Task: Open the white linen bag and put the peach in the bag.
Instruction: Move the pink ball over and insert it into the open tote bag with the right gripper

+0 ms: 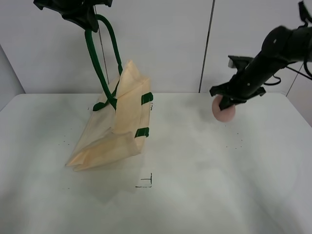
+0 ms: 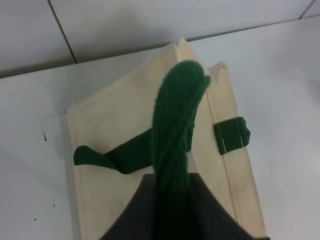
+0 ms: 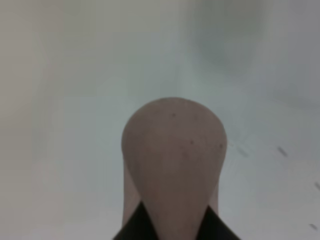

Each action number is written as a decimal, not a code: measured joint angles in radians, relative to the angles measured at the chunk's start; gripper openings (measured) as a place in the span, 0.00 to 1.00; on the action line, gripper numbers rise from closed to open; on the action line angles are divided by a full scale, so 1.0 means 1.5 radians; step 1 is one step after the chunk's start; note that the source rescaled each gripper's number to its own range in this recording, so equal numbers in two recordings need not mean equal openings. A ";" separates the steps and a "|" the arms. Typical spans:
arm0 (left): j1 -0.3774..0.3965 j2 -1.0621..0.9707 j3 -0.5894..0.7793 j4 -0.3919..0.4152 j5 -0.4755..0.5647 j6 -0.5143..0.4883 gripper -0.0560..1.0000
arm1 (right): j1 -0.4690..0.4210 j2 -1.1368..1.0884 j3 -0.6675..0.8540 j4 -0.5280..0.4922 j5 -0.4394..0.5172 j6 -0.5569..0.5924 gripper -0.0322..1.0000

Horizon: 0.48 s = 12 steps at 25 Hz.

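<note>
The white desk (image 1: pixel 204 195) carries the white linen bag (image 1: pixel 119 126) on its left half, nearer the far edge than the near one. The bag's base rests on the surface and its top is hauled up at a tilt. That lean comes from one green strap handle (image 1: pixel 96 58) pulled taut to the left gripper (image 1: pixel 78 12), whose fingers are clamped on it, probably to draw one wall away from the other and part the mouth. In the left wrist view the second handle (image 2: pixel 115 157) lies slack against the cloth, and the mouth looks barely parted. Near the far edge toward the right corner, the right gripper (image 1: pixel 229 100) is closed around the peach (image 1: pixel 224 112). The fruit is clear of the desk. It is well apart from the bag, presumably being carried toward it.
</note>
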 joint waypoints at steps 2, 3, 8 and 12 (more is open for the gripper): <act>0.000 -0.004 0.000 0.000 0.000 0.000 0.05 | 0.023 -0.015 -0.049 0.023 0.030 -0.013 0.03; 0.000 -0.007 0.000 0.000 0.000 0.000 0.05 | 0.038 -0.015 -0.079 0.027 0.044 -0.014 0.03; 0.000 -0.021 0.000 0.001 0.000 0.000 0.05 | 0.129 0.000 -0.187 0.046 0.062 -0.011 0.03; 0.000 -0.022 0.000 0.000 0.000 0.001 0.05 | 0.206 0.042 -0.215 0.073 0.024 -0.011 0.03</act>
